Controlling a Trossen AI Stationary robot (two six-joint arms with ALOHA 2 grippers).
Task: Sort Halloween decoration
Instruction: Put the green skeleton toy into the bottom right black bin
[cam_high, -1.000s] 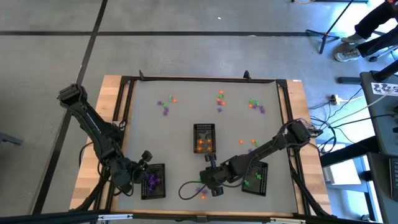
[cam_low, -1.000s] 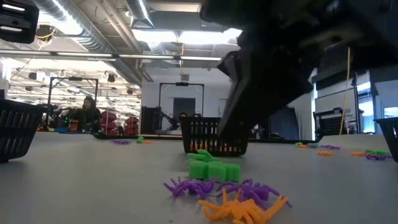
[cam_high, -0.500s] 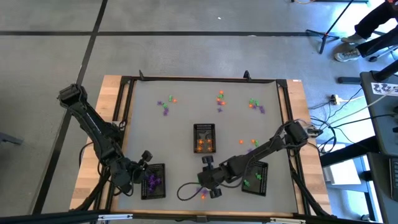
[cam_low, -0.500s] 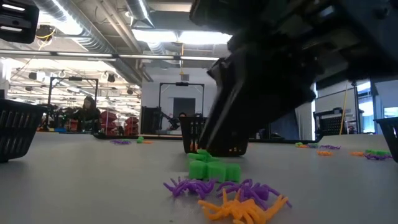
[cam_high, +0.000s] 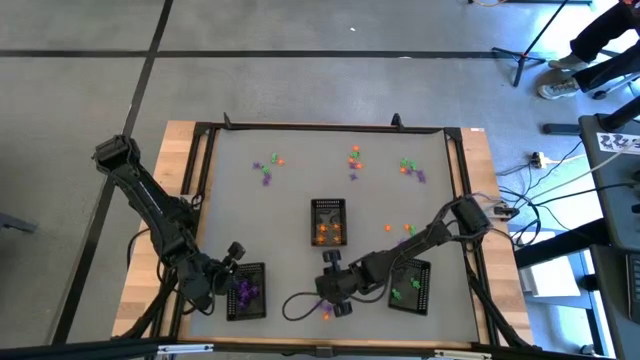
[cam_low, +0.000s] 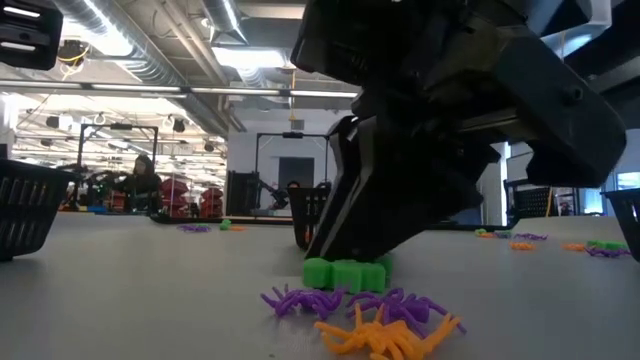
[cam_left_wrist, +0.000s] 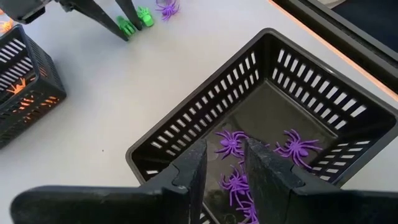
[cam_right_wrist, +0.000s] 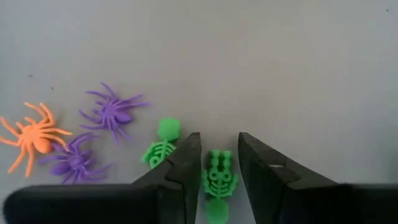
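Near the table's front edge my right gripper (cam_right_wrist: 217, 138) is open and tipped down over a little heap of Halloween decoration. One green skeleton (cam_right_wrist: 217, 177) lies between its fingers, and a second green skeleton (cam_right_wrist: 160, 146) lies just outside one finger. Two purple spiders (cam_right_wrist: 112, 112) and an orange spider (cam_right_wrist: 31, 137) lie beside them on the table. At the front left my left gripper (cam_left_wrist: 224, 142) hangs open above the black tray (cam_left_wrist: 323, 93) holding purple spiders (cam_left_wrist: 231, 144); nothing is between its fingers. My right gripper's fingers (cam_right_wrist: 186, 165) stand on either side of the green skeleton lying flat on the table, slanting down at it along its length. I cannot tell whether they touch it or the table.
A black tray with orange pieces (cam_high: 329, 222) stands mid-table. A tray with green pieces (cam_high: 409, 287) sits at the front right under the right arm. More trinkets lie in clusters near the far edge (cam_high: 268, 168) (cam_high: 354, 160) (cam_high: 411, 168) and at mid-right (cam_high: 400, 230).
My right gripper has sunk toward the table and shifted slightly left, coming down around the green skeletons. The rear green skeleton has been nudged to the right; the other trinkets lie where they were.
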